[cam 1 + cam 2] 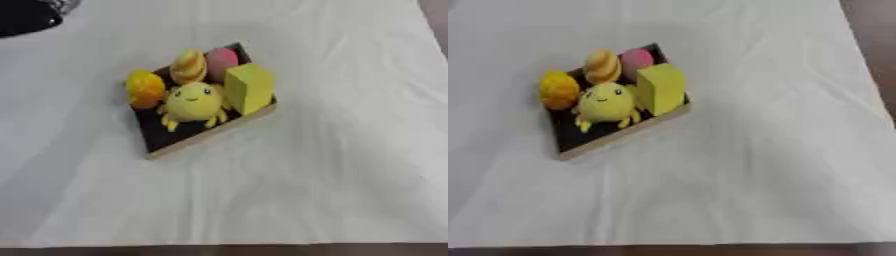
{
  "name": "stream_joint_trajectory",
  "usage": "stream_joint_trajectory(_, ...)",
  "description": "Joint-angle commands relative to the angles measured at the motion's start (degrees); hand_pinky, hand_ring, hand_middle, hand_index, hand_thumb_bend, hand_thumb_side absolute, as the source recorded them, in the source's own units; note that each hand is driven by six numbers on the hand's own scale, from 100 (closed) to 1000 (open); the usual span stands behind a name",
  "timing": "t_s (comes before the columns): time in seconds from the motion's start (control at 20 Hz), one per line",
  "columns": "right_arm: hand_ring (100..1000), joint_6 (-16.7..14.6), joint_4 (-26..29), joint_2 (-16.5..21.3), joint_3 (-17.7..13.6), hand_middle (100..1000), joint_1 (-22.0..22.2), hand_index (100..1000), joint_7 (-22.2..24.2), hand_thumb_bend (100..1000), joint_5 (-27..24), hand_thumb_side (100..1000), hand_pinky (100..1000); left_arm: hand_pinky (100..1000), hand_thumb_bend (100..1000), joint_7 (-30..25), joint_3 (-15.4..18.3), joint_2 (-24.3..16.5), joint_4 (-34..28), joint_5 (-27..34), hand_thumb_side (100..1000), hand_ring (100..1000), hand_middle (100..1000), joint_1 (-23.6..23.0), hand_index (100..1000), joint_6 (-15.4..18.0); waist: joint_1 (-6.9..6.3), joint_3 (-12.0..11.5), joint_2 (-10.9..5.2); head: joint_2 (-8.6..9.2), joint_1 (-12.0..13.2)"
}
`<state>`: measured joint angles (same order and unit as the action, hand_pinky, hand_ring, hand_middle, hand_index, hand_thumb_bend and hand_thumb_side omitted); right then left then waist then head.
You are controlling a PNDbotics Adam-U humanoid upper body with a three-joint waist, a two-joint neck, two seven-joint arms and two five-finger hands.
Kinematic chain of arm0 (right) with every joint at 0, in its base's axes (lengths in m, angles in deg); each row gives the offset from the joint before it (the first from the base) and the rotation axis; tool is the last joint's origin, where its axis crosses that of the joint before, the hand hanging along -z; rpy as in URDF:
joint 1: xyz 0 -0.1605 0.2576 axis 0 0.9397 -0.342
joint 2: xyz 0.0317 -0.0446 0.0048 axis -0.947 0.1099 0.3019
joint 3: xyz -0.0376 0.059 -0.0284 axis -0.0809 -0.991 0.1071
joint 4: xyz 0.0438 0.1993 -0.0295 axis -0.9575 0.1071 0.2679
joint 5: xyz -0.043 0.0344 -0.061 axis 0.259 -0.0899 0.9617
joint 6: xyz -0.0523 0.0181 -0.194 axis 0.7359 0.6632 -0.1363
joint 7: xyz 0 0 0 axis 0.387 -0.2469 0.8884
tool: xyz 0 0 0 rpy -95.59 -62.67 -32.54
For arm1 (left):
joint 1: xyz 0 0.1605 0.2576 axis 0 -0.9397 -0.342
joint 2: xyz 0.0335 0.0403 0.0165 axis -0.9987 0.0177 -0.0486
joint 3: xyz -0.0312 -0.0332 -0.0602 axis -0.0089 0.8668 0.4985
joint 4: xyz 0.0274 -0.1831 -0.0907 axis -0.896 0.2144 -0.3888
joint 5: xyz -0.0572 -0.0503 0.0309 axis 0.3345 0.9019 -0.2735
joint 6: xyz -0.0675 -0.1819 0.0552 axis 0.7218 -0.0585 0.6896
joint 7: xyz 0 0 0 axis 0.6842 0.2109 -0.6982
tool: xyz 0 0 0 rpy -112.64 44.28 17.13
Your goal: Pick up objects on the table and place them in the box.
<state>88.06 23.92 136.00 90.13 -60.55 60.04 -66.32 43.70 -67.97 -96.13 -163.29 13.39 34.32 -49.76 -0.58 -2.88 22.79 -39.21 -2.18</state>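
On white cloth, box w/ yellow toy, yellow block, orange, pink items; left hand partly seen.

Part of the left hand is showing at the upper left corner of the left eye view, cut off by the edge. In the box, the yellow block is hiding part of the pink rounded thing behind it, and the smiling yellow toy is covering the lower part of the orange-and-cream piece. The orange item at the box's left edge is blurring into a lumpy form, so its kind cannot be told.
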Motion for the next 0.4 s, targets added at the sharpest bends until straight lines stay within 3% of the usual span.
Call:
stream_joint_trajectory(0.05, 708, -0.4, 1.2, 1.0, -1.4, 621, -0.2, 776, -0.8, 100, -0.8, 964, 800, 848, 348, 7.6, 3.5, -2.1, -1.3, 4.4, 535, 876, 822, -0.8, 893, 1.1, 0.89, -0.1, -2.43, 0.58, 0.0)
stream_joint_trajectory(0.4, 713, -1.3, 1.9, 0.8, -2.1, 627, 0.8, 778, -1.5, 100, -1.8, 957, 802, 846, 348, 17.3, 6.7, -2.8, -1.3, 12.5, 568, 877, 824, -4.5, 899, 4.3, 1.05, -0.2, -2.29, 0.04, 0.5)
